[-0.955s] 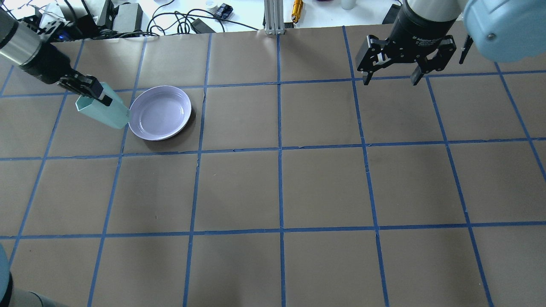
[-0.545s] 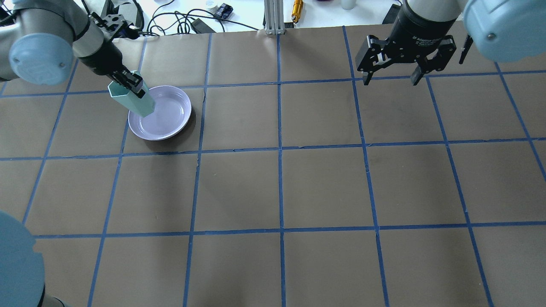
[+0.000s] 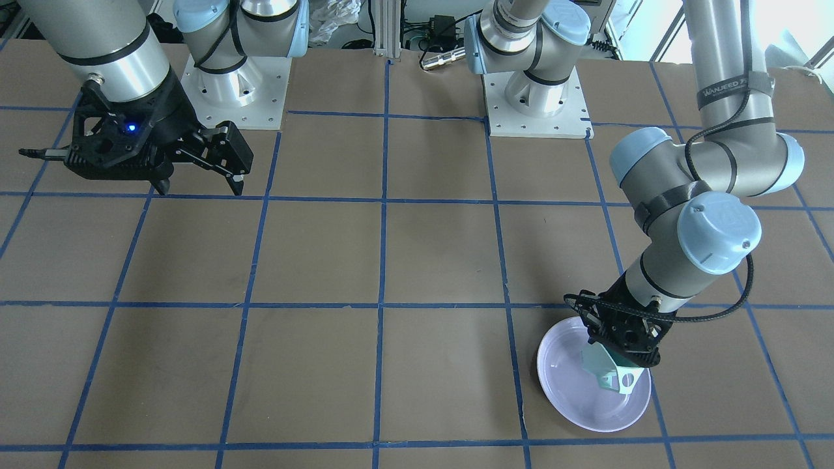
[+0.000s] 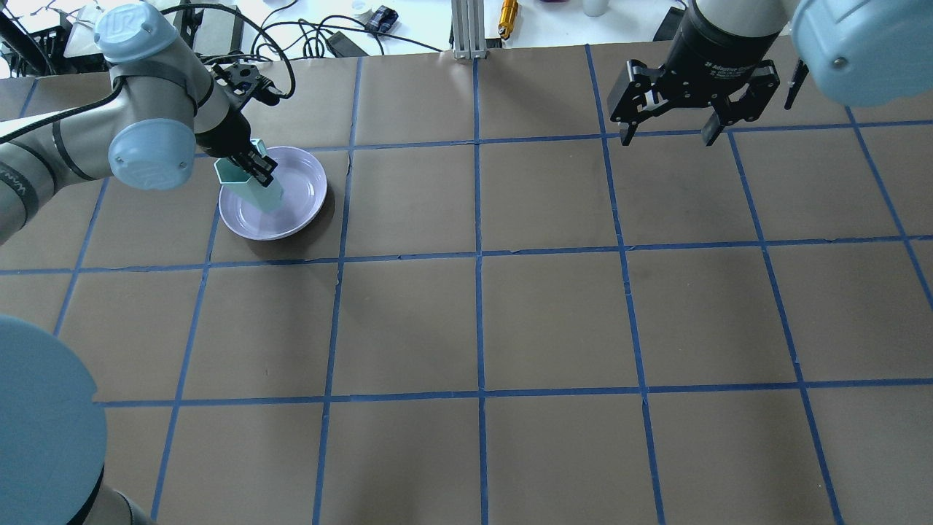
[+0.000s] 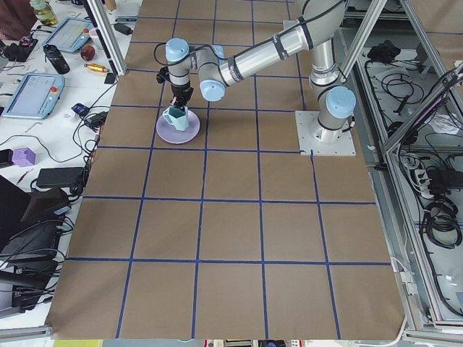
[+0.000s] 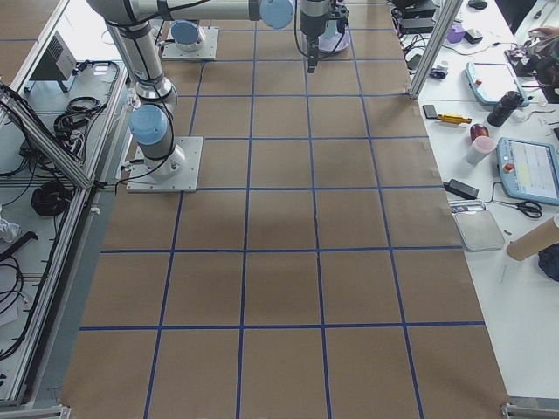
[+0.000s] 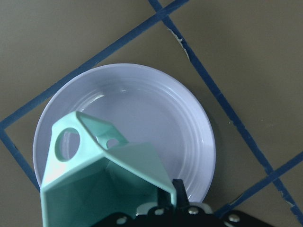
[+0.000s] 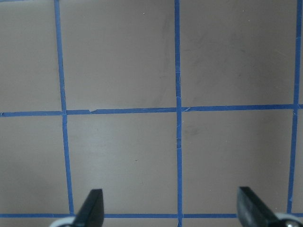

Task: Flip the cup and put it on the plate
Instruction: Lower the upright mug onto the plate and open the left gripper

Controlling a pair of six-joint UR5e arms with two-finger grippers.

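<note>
The pale mint-green faceted cup (image 4: 251, 184) hangs tilted over the left part of the lavender-white plate (image 4: 300, 191), its hexagonal rim up and its base low over the plate. I cannot tell if the base touches. My left gripper (image 4: 255, 164) is shut on the cup's wall at the rim. In the left wrist view the cup (image 7: 104, 184) with its angular handle sits in front of the plate (image 7: 156, 109). In the front-facing view the cup (image 3: 609, 372) is above the plate (image 3: 573, 391). My right gripper (image 4: 667, 137) is open and empty, high over the table's far right.
The table is brown paper with a grid of blue tape lines (image 4: 477, 251). Cables, a power brick and a yellow tool (image 4: 507, 16) lie beyond the far edge. The arm bases (image 3: 234, 91) stand at the robot's side of the table.
My left arm has carried the cup rightward from beside the plate's left edge to over the plate, and turned it more upright. The right arm has not moved.
</note>
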